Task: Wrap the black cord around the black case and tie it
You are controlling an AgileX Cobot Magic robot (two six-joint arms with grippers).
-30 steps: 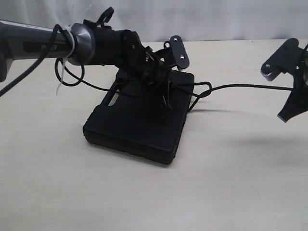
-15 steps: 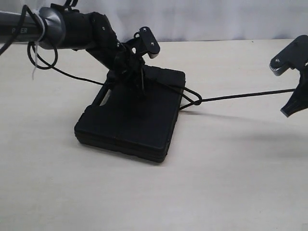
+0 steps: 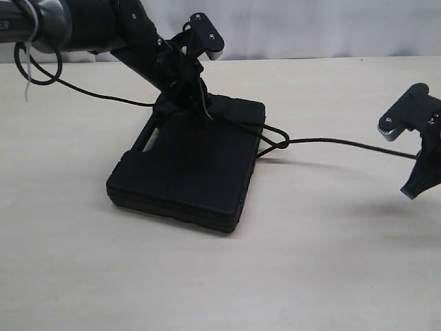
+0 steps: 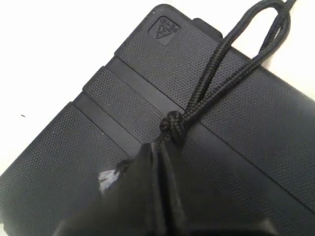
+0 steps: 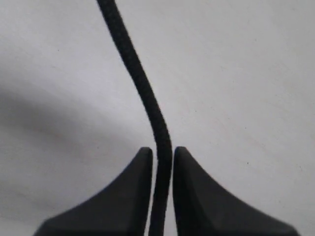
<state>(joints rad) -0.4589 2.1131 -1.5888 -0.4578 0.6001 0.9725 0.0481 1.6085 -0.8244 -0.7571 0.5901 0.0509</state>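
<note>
the black case [image 3: 186,172] lies flat on the pale counter [image 3: 310,262], left of the middle in the exterior view, its ribbed lid up and its handle slot [image 3: 146,138] along the edge to the left.

the left pincer [image 3: 204,116] reaches down over the far part of the lid. its wrist view shows the left pincer [image 4: 156,152] shut tight on the black cord [image 4: 231,64] right at a small knot [image 4: 172,127] – the knot sits just past the fingertips, above the lid of the case [image 4: 74,147]. a pale frayed tuft [image 4: 107,178] pokes out beside the fingers. from the knot two strands run side by side across the lid toward a corner of the case.

in the exterior view the cord [image 3: 331,142] forms a narrow loop [image 3: 275,138] just off the case's right edge. it then runs on in a shallow sagging curve above the counter to the right pincer [image 3: 415,157], which hangs well apart from the case at the right edge of that view.

the right wrist view shows the right pincer [image 5: 163,152] parted only a little, with the cord [image 5: 142,88] passing between its two fingertips – a thin sliver of counter shows between the cord and one fingertip, so the hold looks loose rather than pinched.
</note>
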